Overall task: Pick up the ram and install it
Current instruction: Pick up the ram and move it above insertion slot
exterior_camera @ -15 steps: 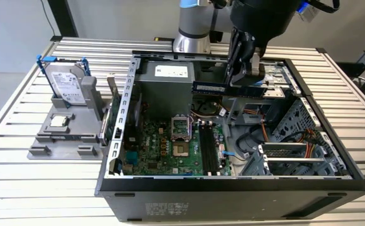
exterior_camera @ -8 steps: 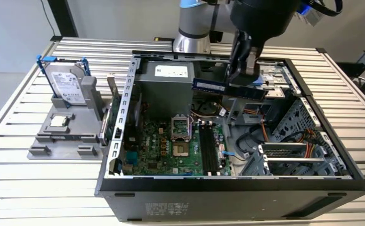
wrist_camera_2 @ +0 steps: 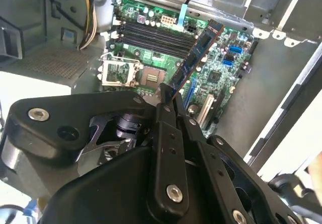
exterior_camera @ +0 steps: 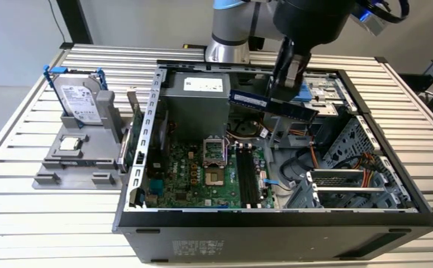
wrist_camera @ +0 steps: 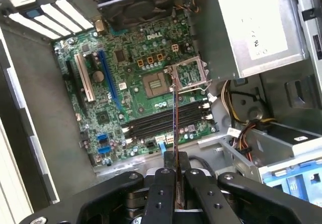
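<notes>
A: End effector (wrist_camera_2: 168, 97) state?
B: Closed tight on the ram (wrist_camera_2: 197, 50), held clear above the open case (exterior_camera: 154, 106).
A: Why that pose?
B: Likely edge-down to line up with the memory slots (wrist_camera: 161, 124) on the motherboard (wrist_camera: 126, 85) below. Not seated yet.

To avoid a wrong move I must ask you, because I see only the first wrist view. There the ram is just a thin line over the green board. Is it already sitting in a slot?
Observer: No. In the exterior view the gripper holds the ram in the air over the open computer case, clear of the board.
Operator: Thank you. Is anything lying outside the case?
Observer: Yes. A hard drive stands in a grey holder beside the case, at the exterior view's left.
</notes>
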Robot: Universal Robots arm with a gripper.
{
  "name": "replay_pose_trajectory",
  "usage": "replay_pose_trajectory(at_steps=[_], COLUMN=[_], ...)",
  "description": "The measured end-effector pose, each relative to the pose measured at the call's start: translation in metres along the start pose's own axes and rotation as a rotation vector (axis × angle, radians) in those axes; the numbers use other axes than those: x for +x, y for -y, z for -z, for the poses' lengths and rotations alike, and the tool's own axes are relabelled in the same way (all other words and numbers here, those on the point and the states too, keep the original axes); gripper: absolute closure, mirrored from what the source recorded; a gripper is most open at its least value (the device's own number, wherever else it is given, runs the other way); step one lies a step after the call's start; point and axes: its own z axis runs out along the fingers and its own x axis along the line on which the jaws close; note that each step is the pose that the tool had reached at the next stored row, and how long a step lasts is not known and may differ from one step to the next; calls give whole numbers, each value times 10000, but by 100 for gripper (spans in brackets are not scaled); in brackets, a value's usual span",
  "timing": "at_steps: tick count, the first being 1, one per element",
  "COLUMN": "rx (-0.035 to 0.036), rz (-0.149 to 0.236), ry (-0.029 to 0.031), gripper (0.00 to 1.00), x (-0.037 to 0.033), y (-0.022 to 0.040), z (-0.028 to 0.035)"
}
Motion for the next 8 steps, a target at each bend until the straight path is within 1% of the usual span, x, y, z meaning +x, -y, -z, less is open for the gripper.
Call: replay_pose_trajectory(at_steps=[8], rx=[10], rz=[-1298], ry=[46], gripper=[100], x=[0], y=[0], z=[0])
